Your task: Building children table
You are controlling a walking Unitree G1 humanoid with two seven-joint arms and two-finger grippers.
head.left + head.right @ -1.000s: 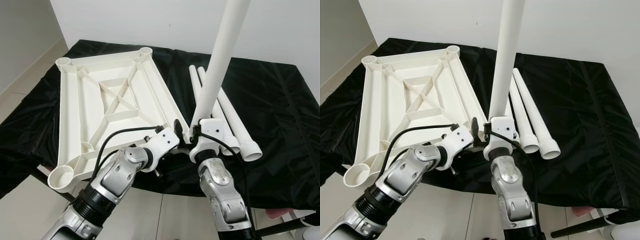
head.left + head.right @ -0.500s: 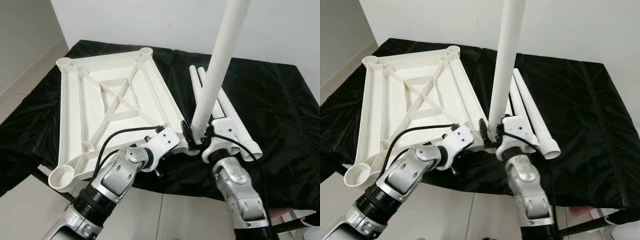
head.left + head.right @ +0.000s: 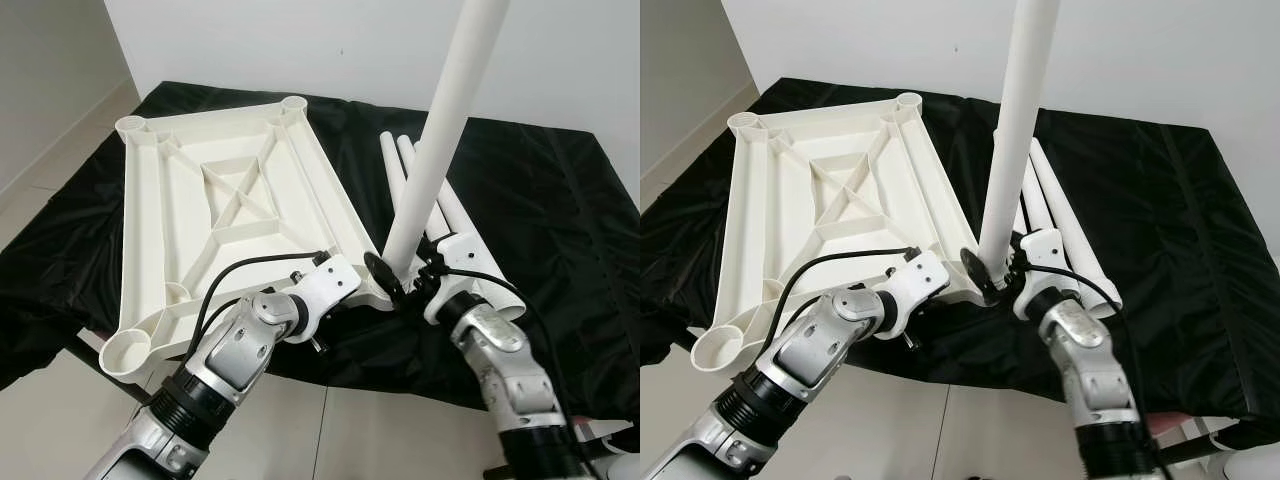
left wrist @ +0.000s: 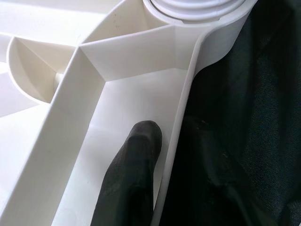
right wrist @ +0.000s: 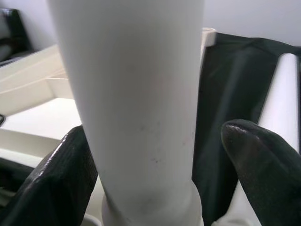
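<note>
Left gripper (image 3: pixel 333 308) pinched the tabletop (image 3: pixel 215 200) rim; right gripper (image 5: pixel 155 165), fingers apart w/ leg (image 3: pixel 432 165) between, should've kept it upright & seated in corner socket.

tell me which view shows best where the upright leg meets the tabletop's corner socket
The left wrist view: the threaded base of the upright leg sits in the tabletop corner socket, close up. The right wrist view shows the leg shaft between the right end effector fingers, with the joint cut off. In the eye views, the end effectors partly hide the joint.
</note>
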